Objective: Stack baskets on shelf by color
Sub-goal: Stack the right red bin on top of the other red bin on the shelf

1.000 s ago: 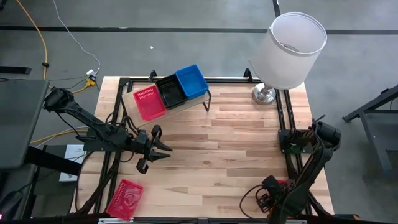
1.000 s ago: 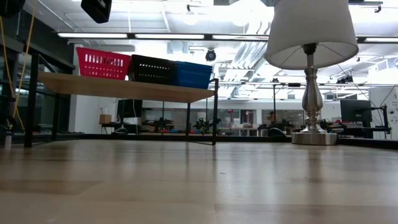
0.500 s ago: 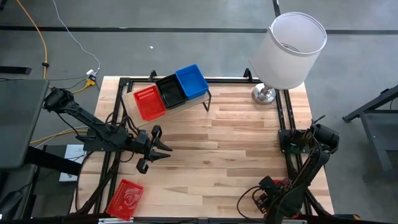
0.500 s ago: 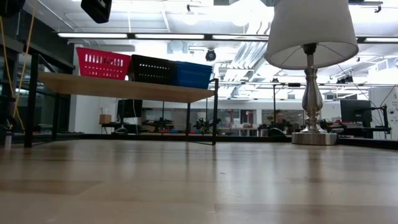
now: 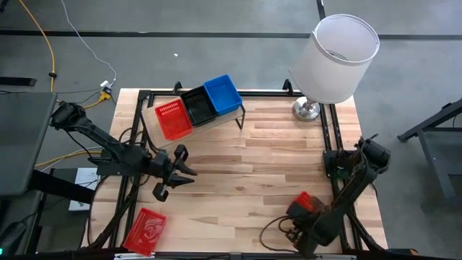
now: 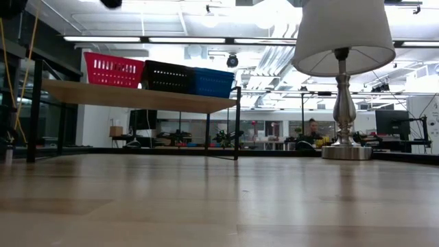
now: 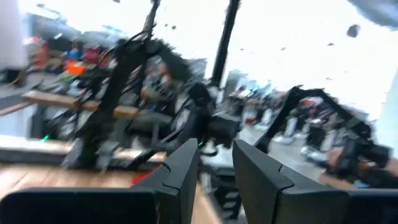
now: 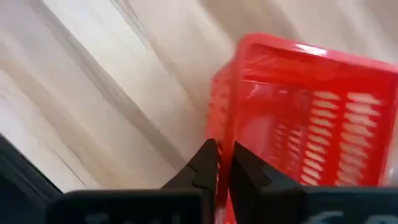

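Note:
On the shelf (image 5: 216, 120) at the table's far left stand a red basket (image 5: 173, 119), a black basket (image 5: 198, 106) and a blue basket (image 5: 221, 94) side by side; the low view shows the same row (image 6: 168, 76). Another red basket (image 5: 146, 231) lies flat at the near left corner. My right gripper (image 8: 221, 155) at the near right is shut on a third red basket (image 5: 303, 203). My left gripper (image 5: 177, 175) hovers open over the table's left part, nothing between its fingers (image 7: 186, 168). My right gripper pinches one side wall of the red basket at its rim (image 8: 231, 118), one finger outside the wall and one inside the hollow. The rim runs straight away between the fingertips. The basket sits tilted in the hold; whether it is clear of the table I cannot tell.
A table lamp with a white shade (image 5: 339, 54) stands on its metal foot (image 5: 307, 110) at the far right corner. Bare wood (image 5: 260, 166) spreads across the table's middle. Black frame bars (image 5: 332, 144) run along the table's right edge.
My right gripper has shut on the red basket's wall and moved a little toward the table's middle; more of the basket now shows. My left gripper has gone up a little.

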Robot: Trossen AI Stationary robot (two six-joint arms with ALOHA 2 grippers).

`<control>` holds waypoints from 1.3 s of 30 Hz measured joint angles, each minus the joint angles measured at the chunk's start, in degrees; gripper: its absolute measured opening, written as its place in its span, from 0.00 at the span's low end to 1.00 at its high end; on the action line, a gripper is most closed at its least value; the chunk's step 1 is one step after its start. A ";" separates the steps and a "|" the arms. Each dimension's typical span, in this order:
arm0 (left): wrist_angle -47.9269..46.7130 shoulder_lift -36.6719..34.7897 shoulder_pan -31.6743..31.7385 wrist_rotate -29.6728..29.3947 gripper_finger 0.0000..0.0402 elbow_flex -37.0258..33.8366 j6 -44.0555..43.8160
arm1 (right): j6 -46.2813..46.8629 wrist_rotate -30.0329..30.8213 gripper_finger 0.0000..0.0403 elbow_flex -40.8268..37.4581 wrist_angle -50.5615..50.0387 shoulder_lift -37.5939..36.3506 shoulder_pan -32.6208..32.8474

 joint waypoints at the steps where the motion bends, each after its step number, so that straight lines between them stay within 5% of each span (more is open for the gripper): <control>1: 1.33 0.00 -0.16 1.43 0.23 0.00 0.48 | -3.58 3.06 0.02 0.98 0.07 -0.03 -1.11; 7: 8.71 0.00 -4.93 7.50 0.23 0.01 5.30 | -28.80 21.66 0.01 7.14 6.87 -0.05 -8.26; 11: 11.60 0.00 -10.71 7.46 0.23 0.02 11.09 | -48.80 24.36 0.01 8.72 18.92 -0.05 -15.20; 17: 12.93 -0.16 -17.15 3.30 0.23 0.02 16.58 | -72.59 13.76 0.00 11.85 37.03 -0.03 -26.96; 24: 12.95 -0.20 -19.86 0.94 0.23 0.02 19.41 | -89.35 9.64 0.00 25.86 42.57 -0.03 -37.28; 30: 12.93 -0.20 -20.17 0.81 0.23 0.02 20.18 | -89.75 -4.04 0.00 33.93 51.18 0.59 -45.95; 39: 12.35 -0.17 -20.17 -1.83 0.23 0.02 21.06 | -79.14 -17.57 0.00 34.36 60.13 7.63 -55.75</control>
